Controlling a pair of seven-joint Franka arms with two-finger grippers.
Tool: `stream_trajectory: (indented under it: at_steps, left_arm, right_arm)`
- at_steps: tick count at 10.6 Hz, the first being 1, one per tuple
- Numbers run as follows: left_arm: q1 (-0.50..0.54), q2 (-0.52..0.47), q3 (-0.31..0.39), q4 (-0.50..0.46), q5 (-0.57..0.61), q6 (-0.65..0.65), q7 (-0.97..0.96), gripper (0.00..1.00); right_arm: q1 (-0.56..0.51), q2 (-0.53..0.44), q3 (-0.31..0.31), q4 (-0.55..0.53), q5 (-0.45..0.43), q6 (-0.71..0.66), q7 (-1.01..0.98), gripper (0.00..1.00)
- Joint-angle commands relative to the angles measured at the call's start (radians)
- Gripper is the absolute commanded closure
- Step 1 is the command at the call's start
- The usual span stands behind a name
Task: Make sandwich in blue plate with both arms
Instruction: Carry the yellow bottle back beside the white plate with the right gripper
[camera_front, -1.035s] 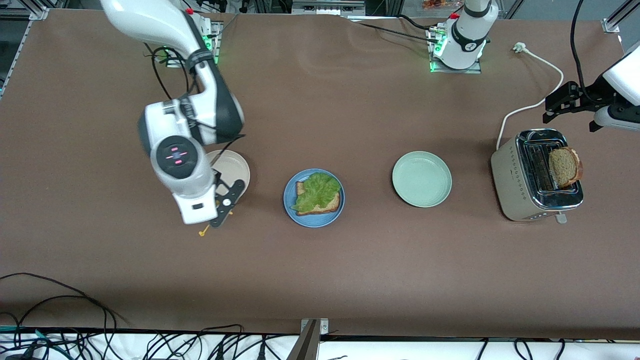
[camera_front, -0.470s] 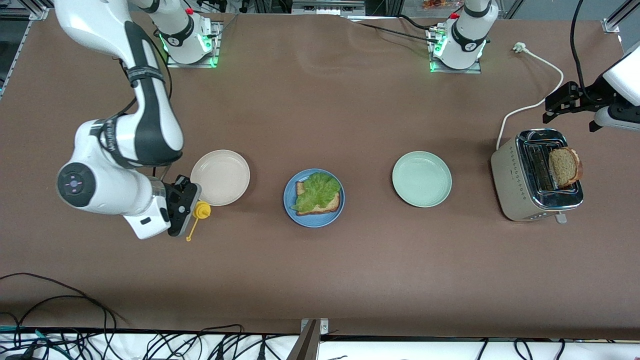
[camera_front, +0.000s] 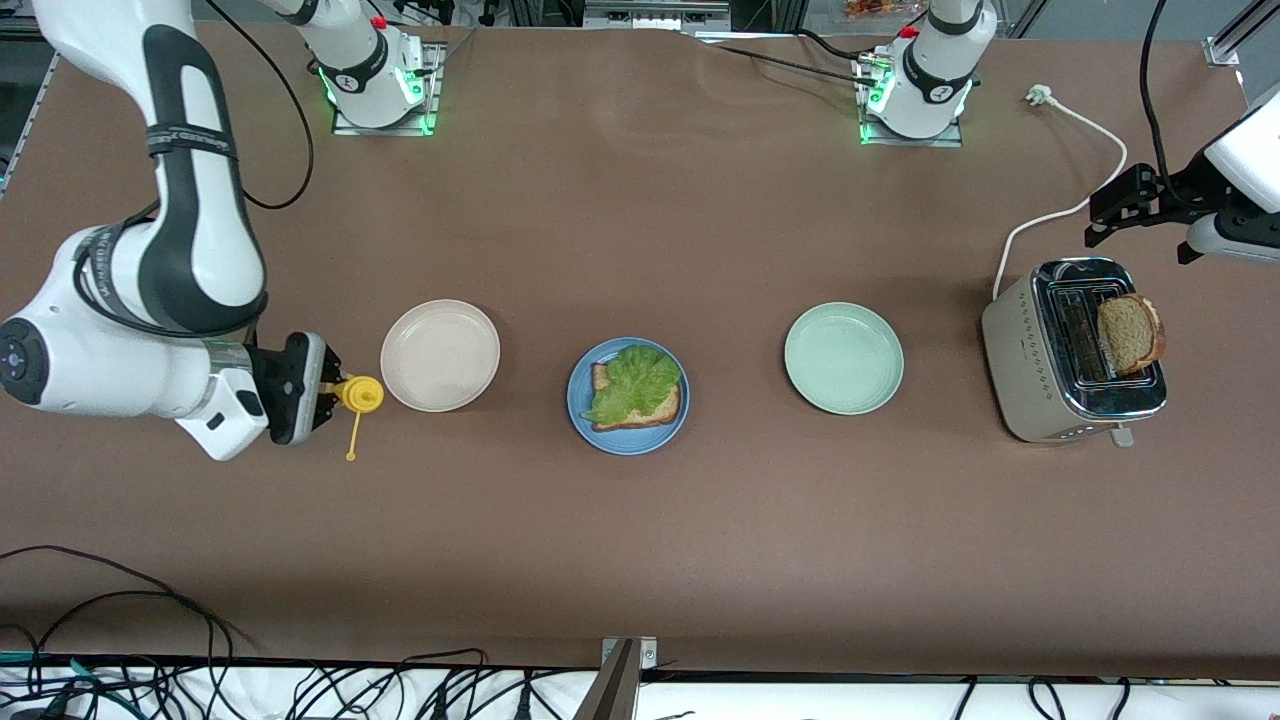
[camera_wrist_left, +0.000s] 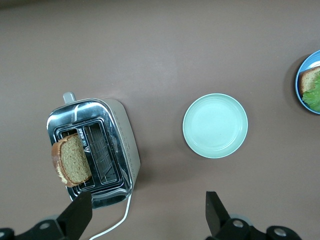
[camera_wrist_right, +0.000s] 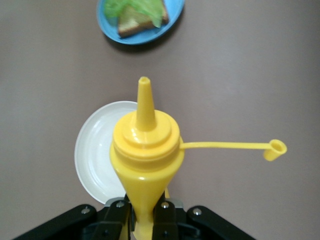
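The blue plate (camera_front: 628, 441) (camera_wrist_right: 172, 15) holds one brown bread slice (camera_front: 660, 408) with a green lettuce leaf (camera_front: 633, 380) on top. A second slice (camera_front: 1130, 333) (camera_wrist_left: 72, 160) stands up out of the toaster (camera_front: 1050, 385) (camera_wrist_left: 127, 145). My right gripper (camera_front: 325, 392) (camera_wrist_right: 144, 215) is shut on a yellow squeeze bottle (camera_front: 360, 393) (camera_wrist_right: 146, 145), held upright over the table beside the beige plate (camera_front: 440, 355). Its nozzle points up and its cap (camera_wrist_right: 275, 149) dangles open. My left gripper (camera_front: 1095, 225) (camera_wrist_left: 147, 210) hangs open and empty over the table by the toaster.
A pale green plate (camera_front: 843, 358) (camera_wrist_left: 215, 125) lies bare between the blue plate and the toaster. The beige plate (camera_wrist_right: 92, 155) is bare too. The toaster's white cord (camera_front: 1075, 205) runs toward the left arm's base. Loose cables line the table's near edge.
My right arm has swung toward its own end of the table, off the beige plate, carrying the yellow bottle. The left arm has not moved.
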Motion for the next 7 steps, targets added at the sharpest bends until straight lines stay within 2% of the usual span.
stream_trajectory:
  at_steps: [1,2,4,7]
  left_arm:
    - [-0.001,-0.011,-0.001,-0.013,0.014,0.014,-0.009,0.00]
    - [-0.001,-0.011,-0.001,-0.014,0.014,0.022,-0.009,0.00]
    - [-0.001,-0.011,-0.001,-0.023,0.014,0.033,-0.009,0.00]
    - [-0.003,-0.014,0.034,-0.075,0.014,0.092,0.002,0.00]
  right_arm:
    - [-0.097,-0.069,0.017,-0.185,0.152,0.007,-0.267,0.84]
    - [-0.114,-0.069,0.017,-0.211,0.156,0.008,-0.316,0.84]
    - [-0.165,-0.062,0.017,-0.272,0.224,0.007,-0.440,0.84]
    - [-0.226,-0.048,0.017,-0.348,0.278,0.007,-0.588,0.84]
